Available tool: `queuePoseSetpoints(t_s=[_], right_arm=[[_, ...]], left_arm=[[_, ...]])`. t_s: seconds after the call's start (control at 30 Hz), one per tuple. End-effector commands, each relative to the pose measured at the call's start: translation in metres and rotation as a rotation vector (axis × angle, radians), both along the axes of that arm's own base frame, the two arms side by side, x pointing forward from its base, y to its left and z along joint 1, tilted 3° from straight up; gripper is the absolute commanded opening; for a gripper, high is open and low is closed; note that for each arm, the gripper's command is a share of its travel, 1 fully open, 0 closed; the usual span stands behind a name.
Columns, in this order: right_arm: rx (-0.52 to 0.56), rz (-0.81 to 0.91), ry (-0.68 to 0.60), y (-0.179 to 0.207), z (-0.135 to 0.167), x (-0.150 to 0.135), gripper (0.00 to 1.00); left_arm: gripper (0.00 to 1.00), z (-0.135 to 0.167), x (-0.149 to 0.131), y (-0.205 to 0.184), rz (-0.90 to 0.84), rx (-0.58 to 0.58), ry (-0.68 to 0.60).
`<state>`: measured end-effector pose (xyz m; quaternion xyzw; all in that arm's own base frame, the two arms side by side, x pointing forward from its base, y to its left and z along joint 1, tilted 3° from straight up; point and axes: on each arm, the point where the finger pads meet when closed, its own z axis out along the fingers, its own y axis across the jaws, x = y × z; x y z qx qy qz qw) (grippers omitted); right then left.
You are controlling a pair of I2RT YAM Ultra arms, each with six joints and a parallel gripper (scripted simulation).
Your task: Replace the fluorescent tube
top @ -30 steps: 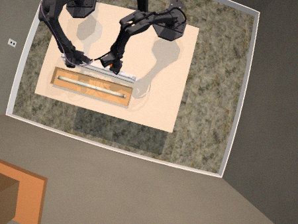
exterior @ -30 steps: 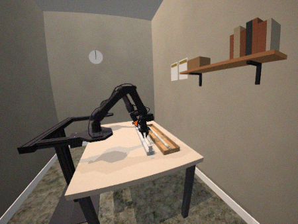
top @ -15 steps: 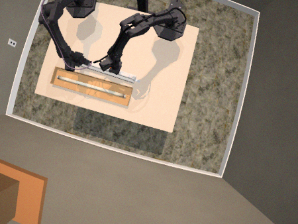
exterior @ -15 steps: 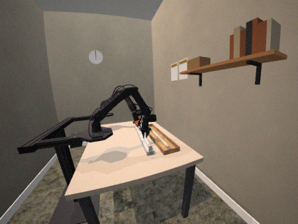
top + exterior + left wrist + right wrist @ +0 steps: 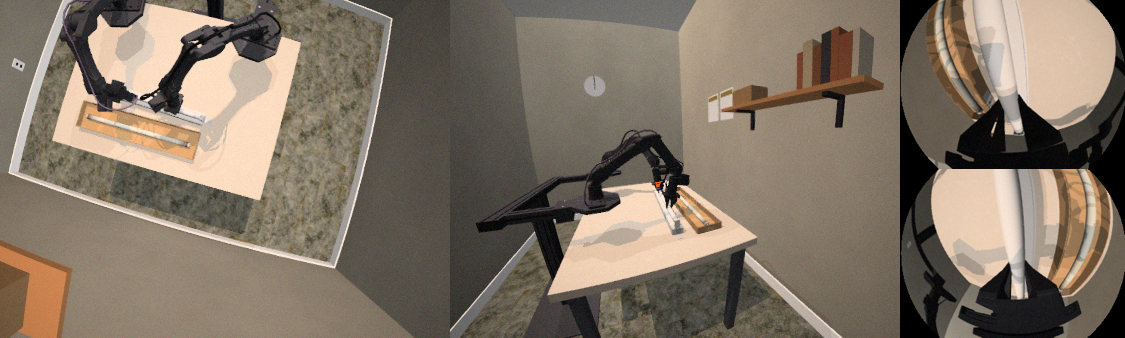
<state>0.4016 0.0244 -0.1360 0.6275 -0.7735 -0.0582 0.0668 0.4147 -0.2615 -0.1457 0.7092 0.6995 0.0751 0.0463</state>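
Note:
The old fluorescent tube [image 5: 137, 131] lies flat on the floor of the brown carton [image 5: 140, 135], which sits on the bench. The white fixture [image 5: 192, 119] runs parallel to the carton on its far side. My left gripper [image 5: 167, 102] and right gripper [image 5: 122, 95] are both shut on the LED tube [image 5: 146, 100] and hold it lengthwise along the fixture. In the left wrist view the LED tube [image 5: 996, 47] runs away from the fingers over the fixture [image 5: 1018, 32]. The right wrist view shows the same tube [image 5: 1008, 211] between the fingers. I cannot tell whether the tube touches the lampholders.
The carton also shows beside the fixture in the left wrist view [image 5: 950, 53] and the right wrist view [image 5: 1076, 216]. Both arm bases stand at the back edge of the bench. A wall with a shelf [image 5: 800, 95] rises beyond the carton side.

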Motion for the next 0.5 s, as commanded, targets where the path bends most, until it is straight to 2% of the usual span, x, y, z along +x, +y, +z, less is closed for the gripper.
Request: queuePoseSetpoints(t_s=[0.0, 0.33, 0.37, 0.43, 0.47], right_arm=[[0.027, -0.007, 0.013, -0.002, 0.006, 0.009, 0.11], [0.043, -0.009, 0.083, -0.002, 0.006, 0.011, 0.11], [0.040, 0.002, 0.036, 0.003, 0.005, 0.022, 0.11], [0.040, 0.002, 0.036, 0.003, 0.005, 0.022, 0.11], [0.046, -0.002, 0.096, 0.001, 0.005, 0.011, 0.11]], left_arm=[[0.11, 0.005, 0.006, 0.001, 0.007, -0.018, 0.046], [0.11, 0.005, 0.007, 0.001, 0.011, -0.019, 0.121], [0.11, 0.005, 0.016, -0.002, 0.013, -0.026, 0.079], [0.11, 0.005, 0.016, -0.002, 0.013, -0.026, 0.079], [0.11, 0.005, 0.008, 0.000, 0.011, -0.020, 0.128]])
